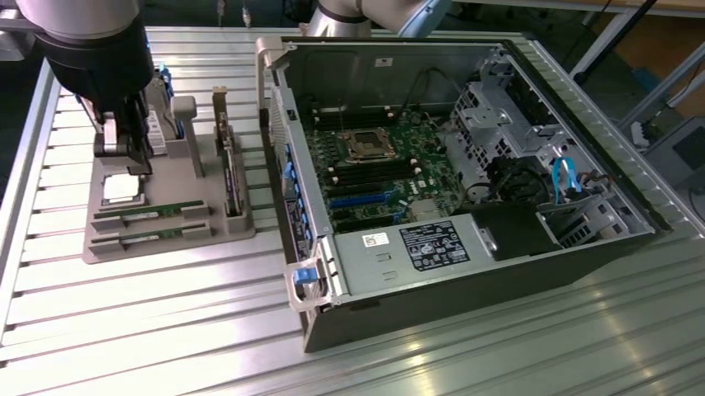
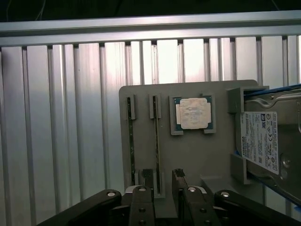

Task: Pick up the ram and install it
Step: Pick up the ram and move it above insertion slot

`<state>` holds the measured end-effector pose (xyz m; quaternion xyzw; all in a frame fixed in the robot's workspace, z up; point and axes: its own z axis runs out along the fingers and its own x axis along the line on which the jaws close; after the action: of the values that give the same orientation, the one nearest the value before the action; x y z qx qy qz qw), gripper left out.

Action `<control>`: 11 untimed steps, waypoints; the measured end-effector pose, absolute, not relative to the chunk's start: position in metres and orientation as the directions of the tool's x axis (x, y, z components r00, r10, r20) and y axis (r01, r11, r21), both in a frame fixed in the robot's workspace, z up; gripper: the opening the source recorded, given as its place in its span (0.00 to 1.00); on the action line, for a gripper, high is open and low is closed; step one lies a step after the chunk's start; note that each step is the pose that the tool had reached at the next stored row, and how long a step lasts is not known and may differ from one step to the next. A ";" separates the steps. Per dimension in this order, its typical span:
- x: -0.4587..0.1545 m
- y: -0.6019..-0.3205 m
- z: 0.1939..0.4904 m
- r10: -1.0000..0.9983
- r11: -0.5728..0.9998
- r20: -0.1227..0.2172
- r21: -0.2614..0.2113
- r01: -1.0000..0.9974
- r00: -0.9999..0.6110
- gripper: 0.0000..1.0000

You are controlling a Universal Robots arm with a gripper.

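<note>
Two ram sticks stand on edge in slots of the grey holder tray [image 2: 188, 155]. In the wrist view one ram stick [image 2: 156, 141] runs between my fingertips and the other ram stick [image 2: 131, 141] lies just outside them. My gripper [image 2: 162, 176] is open, above the tray and holding nothing. In the exterior view the gripper [image 1: 130, 163] hangs over the back of the holder tray [image 1: 220, 227], and the ram sticks [image 1: 149, 214] lie in the front slots. The open computer case [image 1: 463, 272] with its motherboard [image 1: 375, 173] is at the exterior view's right.
A square silver processor [image 2: 194, 113] sits in a recess beside the ram slots. A hard drive [image 2: 265, 141] stands in a bracket on the tray. A green expansion card [image 1: 231, 177] stands upright on the tray, at the edge next to the case. Ribbed aluminium table [image 1: 165, 330] surrounds everything.
</note>
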<state>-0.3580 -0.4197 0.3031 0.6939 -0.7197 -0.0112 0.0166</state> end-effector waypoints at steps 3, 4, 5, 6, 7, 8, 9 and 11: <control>-0.358 -0.421 0.303 -0.999 0.037 0.008 0.039 -0.999 -0.036 0.30; -0.358 -0.421 0.303 -0.999 0.037 0.008 0.039 -0.999 -0.036 0.30; -0.358 -0.422 0.303 -0.999 0.037 0.008 0.039 -0.999 -0.036 0.30; -0.358 -0.422 0.303 -0.999 0.037 0.008 0.039 -0.999 -0.036 0.30; -0.358 -0.422 0.303 -0.999 0.037 0.008 0.039 -0.999 -0.036 0.30; -0.358 -0.423 0.303 -0.999 0.037 0.008 0.039 -0.999 -0.036 0.30; -0.358 -0.423 0.303 -0.999 0.037 0.008 0.039 -0.999 -0.036 0.30; -0.358 -0.424 0.303 -0.999 0.037 0.008 0.039 -0.999 -0.036 0.30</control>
<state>-0.3580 -0.4241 0.3030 0.6940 -0.7197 -0.0112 0.0166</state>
